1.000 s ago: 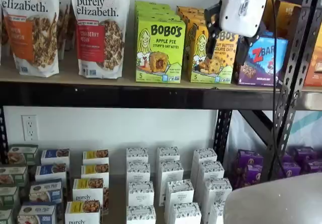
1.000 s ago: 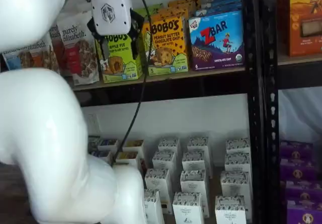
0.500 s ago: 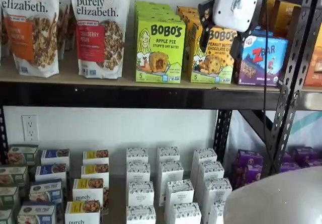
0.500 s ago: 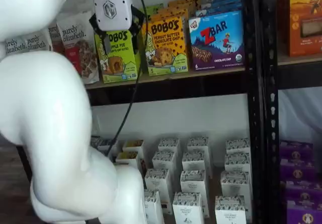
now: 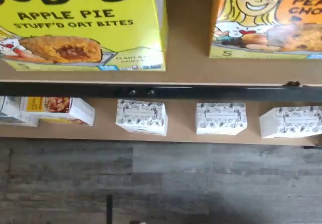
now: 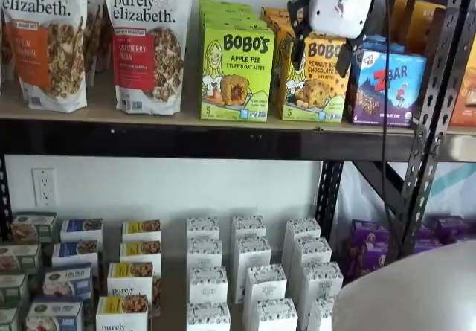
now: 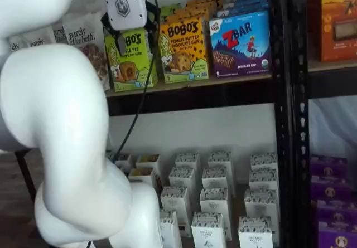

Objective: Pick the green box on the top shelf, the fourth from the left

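Observation:
The green box (image 6: 236,74) stands upright on the top shelf (image 6: 149,134), with more of the same behind it. It also shows in a shelf view (image 7: 134,63) and close up in the wrist view (image 5: 85,27), above the shelf's black front beam (image 5: 161,90). My gripper (image 6: 320,67) hangs in front of the shelf with its white body and two black fingers apart, empty. In one shelf view it overlaps the orange box; in a shelf view (image 7: 135,44) it overlaps the green box's upper face. It touches no box.
A yellow-orange Bobo's box (image 6: 316,82) stands right of the green one, then a ZBar box (image 6: 387,82). Granola bags (image 6: 147,45) stand to its left. Small white boxes (image 6: 249,271) fill the lower surface. A black upright (image 7: 284,92) and my white arm (image 7: 56,120) are near.
The gripper has moved left and slightly up along the top shelf, from near the ZBar box toward the Bobo's boxes. The arm's elbow has shifted. No box has moved.

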Tool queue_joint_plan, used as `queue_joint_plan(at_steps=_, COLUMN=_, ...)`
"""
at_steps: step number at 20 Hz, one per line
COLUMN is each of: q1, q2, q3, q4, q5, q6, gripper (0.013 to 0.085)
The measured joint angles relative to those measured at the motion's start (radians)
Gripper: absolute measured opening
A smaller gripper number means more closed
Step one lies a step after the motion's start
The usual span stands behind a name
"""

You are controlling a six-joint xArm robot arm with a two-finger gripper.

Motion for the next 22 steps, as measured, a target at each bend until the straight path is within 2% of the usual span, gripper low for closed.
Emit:
queue_joint_plan(at_steps=6, q1=-0.030, q2=-0.006, q3=0.012, q4=0.068, q5=-0.058, q6=-0.030, gripper=0.0850)
queue_joint_plan(at_steps=15, q1=0.002, q2=0.037, q3=-0.025, q4=0.047, q5=-0.087, q6=-0.004, gripper=0.0850)
queue_joint_plan(at_steps=22, q1=0.044, q2=0.108, q3=-0.078, q4=0.049, q5=-0.090, q6=0.036, gripper=0.0850)
